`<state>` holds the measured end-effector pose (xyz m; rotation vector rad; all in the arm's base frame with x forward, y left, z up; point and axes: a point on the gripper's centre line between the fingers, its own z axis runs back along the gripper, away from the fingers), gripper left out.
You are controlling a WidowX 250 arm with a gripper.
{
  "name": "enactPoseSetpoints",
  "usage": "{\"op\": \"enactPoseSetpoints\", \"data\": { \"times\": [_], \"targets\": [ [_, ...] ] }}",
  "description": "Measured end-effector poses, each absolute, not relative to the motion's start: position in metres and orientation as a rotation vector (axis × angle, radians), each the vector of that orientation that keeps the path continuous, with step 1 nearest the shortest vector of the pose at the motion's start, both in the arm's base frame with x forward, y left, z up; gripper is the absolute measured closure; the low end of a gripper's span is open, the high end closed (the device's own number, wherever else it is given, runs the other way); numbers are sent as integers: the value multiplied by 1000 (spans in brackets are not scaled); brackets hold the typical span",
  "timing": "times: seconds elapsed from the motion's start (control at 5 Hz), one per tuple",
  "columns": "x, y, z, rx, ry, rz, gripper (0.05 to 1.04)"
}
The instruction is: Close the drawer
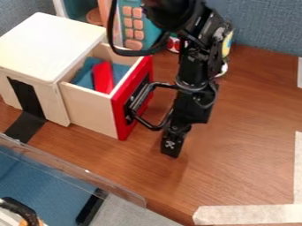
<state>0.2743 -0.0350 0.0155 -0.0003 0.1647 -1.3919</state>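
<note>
Camera view.
Drawer [90,106]: one, pulled well out of its cabinet [47,48]; lies beside the end effector [171,148], to the view's left, red front [119,119] facing it. Likely light; stiff, box-like, not fragile; should slide with modest effort but may bind if pushed askew.
Handle [141,98]: one, black, jutting from the front towards the end effector; probably rigid. A fair place to take hold, though closing asks only a push, best square on the middle of the front. Handle and end effector lie very near each other; whether they touch, cannot tell.
End effector: one, black, pointing down over the surface [236,145]; whether apart or together, cannot tell.
Drawer contents: one red piece [103,77], one blue cloth [121,70], both beyond the front as seen from the end effector; the cloth, presumably soft, could snag if it rode up.
Black tape [24,126]: one strip, cabinet to surface, on the end effector's far left.
White tape [251,214]: three stretches, right of the end effector.
</note>
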Motion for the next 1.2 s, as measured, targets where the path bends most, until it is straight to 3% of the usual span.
{"op": "enactPoseSetpoints", "data": {
  "times": [1.2],
  "targets": [
    [265, 17, 11, -41, 189, -1239, 84]
  ]
}}
